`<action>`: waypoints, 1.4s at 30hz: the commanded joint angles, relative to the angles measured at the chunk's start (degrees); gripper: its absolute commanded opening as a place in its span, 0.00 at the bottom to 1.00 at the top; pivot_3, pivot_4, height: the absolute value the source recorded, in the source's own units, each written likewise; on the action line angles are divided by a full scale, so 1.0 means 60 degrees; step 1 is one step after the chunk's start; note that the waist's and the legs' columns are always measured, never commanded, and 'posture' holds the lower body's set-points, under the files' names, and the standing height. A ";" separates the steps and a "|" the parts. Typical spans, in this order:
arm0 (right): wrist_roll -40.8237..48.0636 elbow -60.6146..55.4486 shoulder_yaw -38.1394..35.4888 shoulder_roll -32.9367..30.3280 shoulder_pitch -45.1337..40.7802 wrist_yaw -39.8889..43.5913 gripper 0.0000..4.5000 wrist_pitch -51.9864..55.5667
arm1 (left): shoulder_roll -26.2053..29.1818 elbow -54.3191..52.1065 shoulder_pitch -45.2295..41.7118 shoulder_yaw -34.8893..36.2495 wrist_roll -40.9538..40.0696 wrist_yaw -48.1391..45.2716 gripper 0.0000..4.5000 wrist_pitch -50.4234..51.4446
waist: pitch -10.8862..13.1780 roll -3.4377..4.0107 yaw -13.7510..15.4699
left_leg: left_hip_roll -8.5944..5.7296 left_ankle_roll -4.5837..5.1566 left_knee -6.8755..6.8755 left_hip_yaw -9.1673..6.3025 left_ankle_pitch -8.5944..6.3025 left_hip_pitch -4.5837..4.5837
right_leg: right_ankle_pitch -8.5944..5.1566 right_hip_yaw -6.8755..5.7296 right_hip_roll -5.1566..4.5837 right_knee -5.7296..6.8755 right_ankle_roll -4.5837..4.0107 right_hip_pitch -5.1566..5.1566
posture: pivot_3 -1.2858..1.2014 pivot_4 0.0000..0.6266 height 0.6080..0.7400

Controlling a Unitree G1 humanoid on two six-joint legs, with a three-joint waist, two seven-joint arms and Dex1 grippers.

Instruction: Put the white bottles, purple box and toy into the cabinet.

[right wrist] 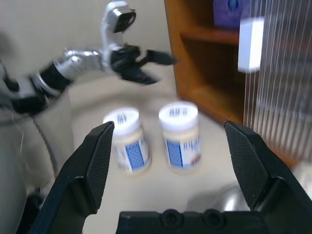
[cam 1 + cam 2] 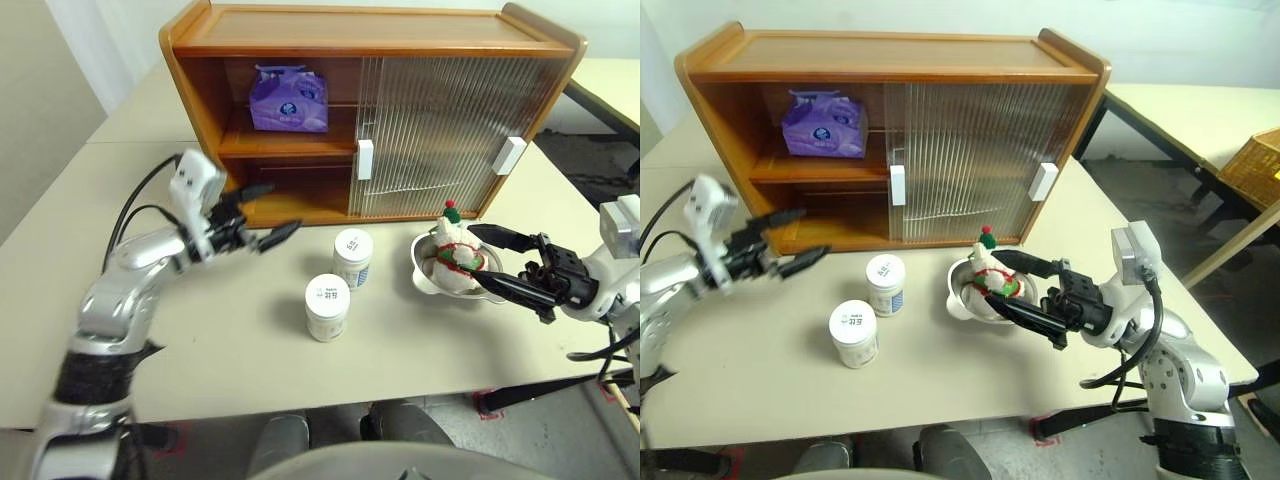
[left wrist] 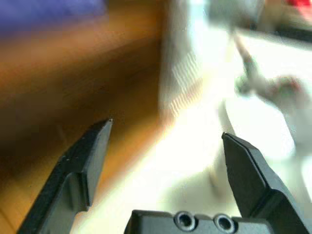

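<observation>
The cabinet [image 2: 300,105] stands open on its left half, both ribbed doors slid to the right, beyond the two hands. One item of the task looks done: the purple box [image 2: 288,98] already sits on the upper shelf, up and beyond the left hand [image 2: 262,218], which hangs empty in front of the lower shelf with its fingers spread wide.

Three things are left, all on the worktop [image 2: 250,350]. The toy [image 2: 455,250] sits in its silver dish [image 2: 425,275], right beside the parted fingers of the right hand [image 2: 494,262]; that hand is spread, its fingers near the toy and dish without closing on them. The two white bottles [image 2: 340,280] stand close together between the hands, nearer the left one, untouched. Roughly a quarter done, by my reckoning.
</observation>
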 commanded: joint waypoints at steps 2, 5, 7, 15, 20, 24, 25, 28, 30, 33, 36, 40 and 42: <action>-0.0217 -0.0196 0.0232 -0.0191 -0.0057 0.0485 1.00 -0.0210 | 0.0302 0.0791 0.0570 0.0121 -0.0120 -0.1653 0.99 -0.1277 | -0.0009 0.0023 0.0080 | 0.0023 -0.0006 -0.0003 -0.0039 -0.0004 -0.0006 | 0.0004 -0.0005 -0.0026 0.0002 -0.0030 -0.0038 | 0.47 0.00 1.00; -0.0225 -0.0372 0.0284 -0.0241 -0.0218 0.0488 1.00 -0.0166 | 0.0328 0.1143 0.0742 -0.0109 0.0224 -0.2297 0.99 -0.2186 | -0.0022 0.0047 0.0159 | 0.0053 -0.0025 -0.0037 -0.0077 -0.0022 -0.0008 | -0.0001 -0.0025 -0.0042 0.0010 -0.0048 -0.0073 | 0.47 0.01 1.00; -0.0146 -0.0486 0.0297 -0.0241 -0.0375 0.0359 1.00 -0.0001 | 0.0279 0.1284 0.0875 -0.0380 0.0450 -0.2728 0.99 -0.2773 | -0.0036 0.0068 0.0160 | 0.0056 -0.0026 -0.0041 -0.0080 -0.0021 -0.0013 | -0.0006 -0.0027 -0.0040 0.0033 -0.0061 -0.0078 | 0.47 0.01 1.00; -0.0038 -0.0980 0.0338 -0.0425 -0.0542 -0.0223 1.00 0.0732 | 0.0226 0.1348 0.1231 -0.1331 0.0914 -0.3627 0.99 -0.3393 | -0.0063 0.0109 0.0146 | 0.0022 -0.0055 -0.0046 -0.0061 -0.0010 -0.0051 | -0.0037 -0.0027 -0.0020 0.0100 -0.0066 -0.0097 | 0.47 0.02 1.00; -0.0036 -0.0913 0.0367 -0.0471 -0.0664 -0.0309 1.00 0.0862 | 0.0009 0.1537 0.0771 -0.1795 0.1094 -0.3643 0.99 -0.3305 | -0.0069 0.0122 0.0149 | 0.0067 -0.0055 -0.0057 -0.0077 -0.0009 -0.0056 | -0.0059 -0.0023 -0.0016 0.0101 -0.0031 -0.0100 | 0.46 0.02 1.00; 0.0029 -0.1068 0.0413 -0.0482 -0.0762 -0.0521 1.00 0.1059 | -0.0339 0.1712 0.0264 -0.2267 0.1360 -0.3240 0.99 -0.2715 | -0.0069 0.0127 0.0146 | 0.0069 -0.0055 -0.0056 -0.0084 -0.0009 -0.0062 | -0.0056 -0.0018 -0.0023 0.0100 -0.0028 -0.0102 | 0.46 0.03 1.00; 0.0043 -0.1131 0.0424 -0.0488 -0.0757 -0.0590 1.00 0.1129 | -0.0517 0.1664 0.0167 -0.2350 0.1272 -0.3171 0.99 -0.2532 | -0.0069 0.0127 0.0139 | 0.0069 -0.0055 -0.0057 -0.0082 -0.0009 -0.0063 | -0.0055 -0.0017 -0.0023 0.0099 -0.0027 -0.0102 | 0.46 0.03 1.00; 0.0020 -0.1212 0.0452 -0.0519 -0.0699 -0.0658 1.00 0.1225 | -0.0911 0.1404 0.0032 -0.2539 0.1105 -0.2997 0.99 -0.2069 | -0.0069 0.0128 0.0132 | 0.0051 -0.0054 -0.0060 -0.0069 -0.0009 -0.0065 | -0.0038 -0.0017 -0.0026 0.0099 0.0013 -0.0101 | 0.46 0.03 1.00; 0.0035 -0.1234 0.0425 -0.0518 -0.0690 -0.0701 1.00 0.1271 | -0.0975 0.1235 -0.0014 -0.2909 0.1393 -0.2978 0.99 -0.1868 | -0.0069 0.0128 0.0125 | 0.0045 -0.0054 -0.0066 -0.0067 -0.0010 -0.0067 | -0.0026 -0.0016 -0.0030 0.0098 0.0065 -0.0101 | 0.46 0.03 1.00; 0.0079 -0.1244 0.0381 -0.0479 -0.0688 -0.0772 1.00 0.1306 | -0.1091 0.0967 -0.0110 -0.3082 0.1222 -0.2910 0.99 -0.1380 | -0.0068 0.0129 0.0122 | 0.0040 -0.0055 -0.0073 -0.0066 -0.0009 -0.0067 | -0.0066 -0.0016 -0.0032 0.0098 0.0136 -0.0100 | 0.46 0.03 1.00; 0.0039 -0.1188 0.0362 -0.0486 -0.0645 -0.0718 1.00 0.1268 | -0.1129 0.0879 -0.0190 -0.3231 0.1225 -0.2863 0.99 -0.1058 | -0.0067 0.0130 0.0122 | 0.0036 -0.0055 -0.0080 -0.0050 -0.0009 -0.0066 | -0.0074 -0.0018 -0.0031 0.0098 0.0149 -0.0098 | 0.46 0.04 1.00; -0.0003 -0.1063 0.0320 -0.0475 -0.0598 -0.0641 1.00 0.1170 | -0.1054 0.0966 -0.0149 -0.3598 0.1601 -0.2774 0.99 -0.0891 | -0.0065 0.0133 0.0121 | 0.0037 -0.0056 -0.0081 -0.0044 -0.0009 -0.0063 | -0.0084 -0.0016 -0.0033 0.0098 0.0166 -0.0095 | 0.46 0.04 1.00; 0.0057 -0.1004 0.0261 -0.0424 -0.0595 -0.0649 1.00 0.1160 | -0.1106 0.1028 -0.0129 -0.3729 0.1788 -0.2613 0.99 -0.0947 | -0.0065 0.0133 0.0119 | 0.0037 -0.0055 -0.0081 -0.0047 -0.0009 -0.0063 | -0.0084 -0.0015 -0.0035 0.0098 0.0167 -0.0096 | 0.46 0.04 1.00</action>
